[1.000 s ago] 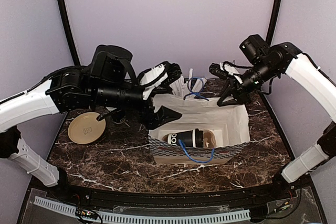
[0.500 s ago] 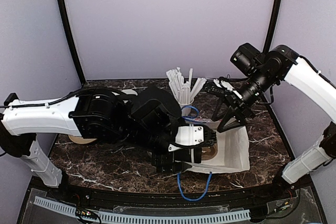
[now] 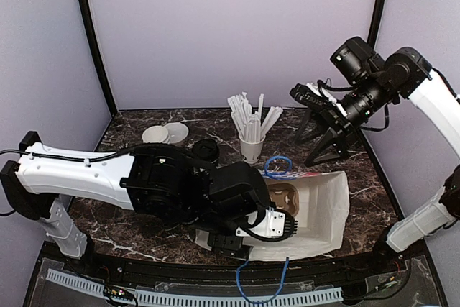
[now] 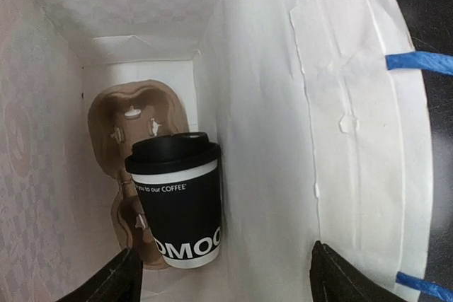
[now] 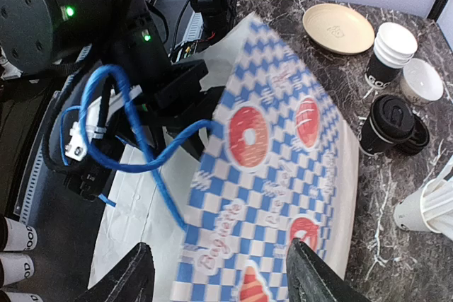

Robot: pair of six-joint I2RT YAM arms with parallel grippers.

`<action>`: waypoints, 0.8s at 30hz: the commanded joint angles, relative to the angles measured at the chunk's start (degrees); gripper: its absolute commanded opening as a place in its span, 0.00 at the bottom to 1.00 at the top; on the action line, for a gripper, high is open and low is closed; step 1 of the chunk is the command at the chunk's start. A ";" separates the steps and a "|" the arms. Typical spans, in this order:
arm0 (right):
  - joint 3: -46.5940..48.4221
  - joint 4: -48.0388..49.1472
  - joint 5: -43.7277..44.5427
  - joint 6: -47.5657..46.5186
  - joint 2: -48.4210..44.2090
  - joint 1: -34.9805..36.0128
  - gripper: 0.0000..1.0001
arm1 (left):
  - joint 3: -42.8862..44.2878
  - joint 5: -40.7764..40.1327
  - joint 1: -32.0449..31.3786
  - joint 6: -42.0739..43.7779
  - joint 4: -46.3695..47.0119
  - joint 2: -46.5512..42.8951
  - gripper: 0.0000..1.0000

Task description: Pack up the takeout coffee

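I'm working over a dark marble table [image 3: 122, 134] closed in by plain lilac walls [image 3: 230, 34], with black posts [image 3: 90, 34] in the back corners.

A white paper bag [image 3: 323, 206] stands open on the tabletop, its mouth around my left gripper [image 4: 223, 281]. That gripper's fingers are spread wide and grip nothing. The coffee cup [image 4: 180, 203] sits inside the bag well below them, lid on, base nearest the fingertips. It rests against a brown cardboard carrier [image 4: 134, 125]. The left fingertip is well above the cup, and they do not touch.

My right gripper [image 3: 320, 140] hangs in the air above the bag's far end, fingers apart and empty. A blue handle [image 3: 277, 167] lies on the bag below it. A white cup of straws [image 3: 251, 150] stands beyond the bag, off to that gripper's left, with a low stack of black lids [image 3: 206, 150] further left.

From above, the left arm's bulk hides the cup. The right wrist view is smeared, so the bag's checked print is hard to read. The left wrist view cuts its fingers off at the bottom edge.
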 commanded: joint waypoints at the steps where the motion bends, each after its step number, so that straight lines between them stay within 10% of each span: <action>1: 3.50 -0.22 -1.90 -1.69 -0.77 -2.63 0.64 | 1.87 -3.33 -0.66 0.98 -2.23 0.02 0.84; 24: -4.24 5.70 -0.39 1.22 -3.24 -5.79 0.66 | 5.68 -8.85 5.11 1.15 -2.95 13.43 0.99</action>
